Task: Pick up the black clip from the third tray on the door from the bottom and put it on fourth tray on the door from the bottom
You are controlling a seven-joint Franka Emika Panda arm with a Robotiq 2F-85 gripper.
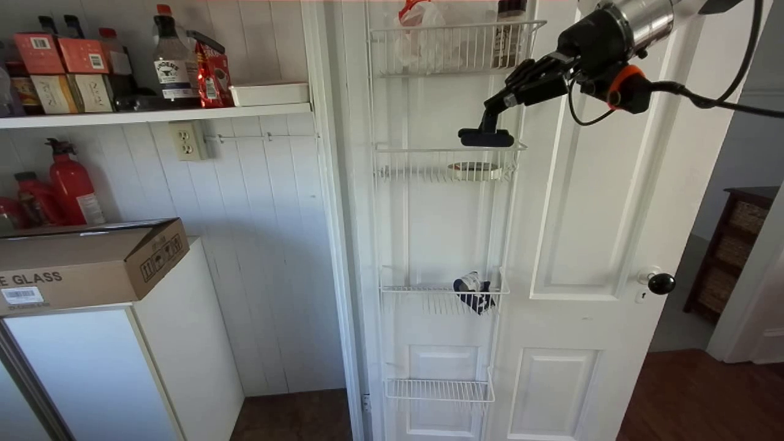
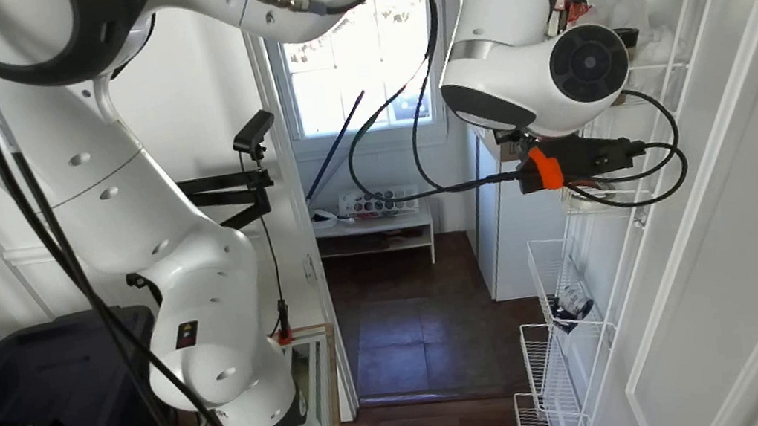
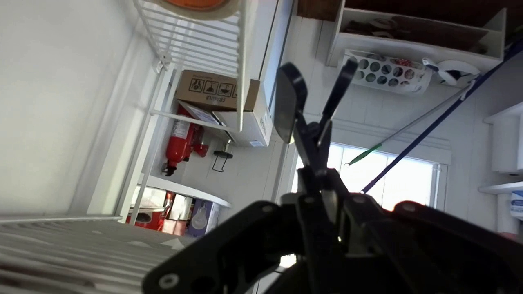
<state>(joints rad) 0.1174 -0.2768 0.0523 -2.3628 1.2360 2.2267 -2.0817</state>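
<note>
My gripper (image 1: 503,101) is shut on the black clip (image 1: 487,138), holding its upright handle with the wide flat body hanging down. The clip is in front of the door (image 1: 576,214), just above the rim of the third tray (image 1: 416,150) and below the fourth tray (image 1: 386,54). In the wrist view, which stands upside down, the gripper (image 3: 320,179) holds the clip (image 3: 286,102); the third tray (image 3: 196,45) is upper left and the fourth tray (image 3: 61,253) lower left. In an exterior view the arm hides the clip and fingertips; the fourth tray (image 2: 658,66) shows there.
A tape roll (image 1: 474,173) lies in the third tray. A plastic bag (image 1: 425,46) and a dark jar (image 1: 508,37) stand in the fourth tray. A patterned item (image 1: 474,293) sits in a lower basket. A loose cable (image 2: 678,153) hangs near the rack. The knob (image 1: 661,283) sticks out.
</note>
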